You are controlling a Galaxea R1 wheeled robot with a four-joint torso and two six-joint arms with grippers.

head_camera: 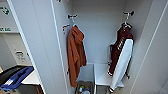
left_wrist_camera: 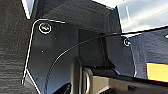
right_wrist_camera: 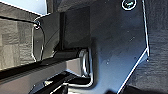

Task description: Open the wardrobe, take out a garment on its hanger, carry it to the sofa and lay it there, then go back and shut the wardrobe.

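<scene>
Wardrobe [head_camera: 37,50] open, garment [head_camera: 121,57] hanging (on hanger [head_camera: 126,23]); each claw's state: cannot tell.

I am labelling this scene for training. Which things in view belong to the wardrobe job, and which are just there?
For the job:
wardrobe, open
maroon jacket, hanging inside on the right
white hanger holding it

Just there:
orange garment, hanging inside on the left
blue cloth, outside to the left
small items on the wardrobe floor
</scene>
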